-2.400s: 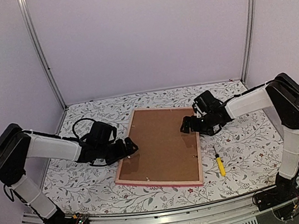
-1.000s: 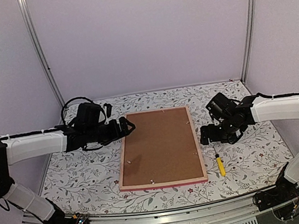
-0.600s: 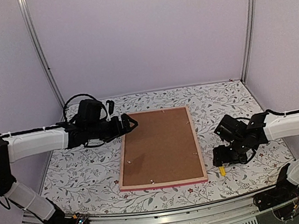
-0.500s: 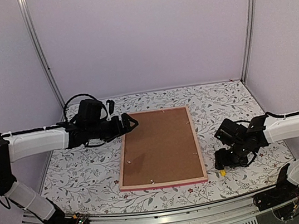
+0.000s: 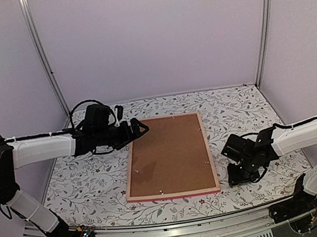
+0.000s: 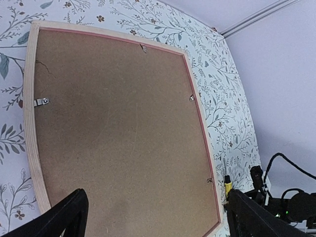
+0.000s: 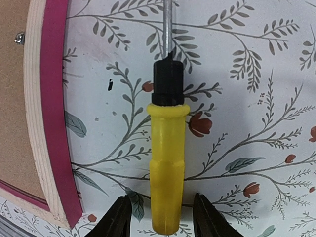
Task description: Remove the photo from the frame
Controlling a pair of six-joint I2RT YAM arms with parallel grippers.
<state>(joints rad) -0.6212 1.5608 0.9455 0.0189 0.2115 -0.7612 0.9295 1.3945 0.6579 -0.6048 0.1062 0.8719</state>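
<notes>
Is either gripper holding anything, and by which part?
Nothing held yet. Right gripper: jaws straddle the yellow-handled screwdriver at its butt end, gaps showing; left gripper open, empty.

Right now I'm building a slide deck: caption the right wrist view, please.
Right hand straddles the yellow screwdriver, beside the pink-edged frame.

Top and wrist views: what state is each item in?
Frame: lying face down.
Backing board: seated in frame.
Photo: not visible.
Screwdriver: lying flat beside frame, not gripped.
Left end effector: open, by frame's far corner.
Right end effector: open, straddling screwdriver handle.
</notes>
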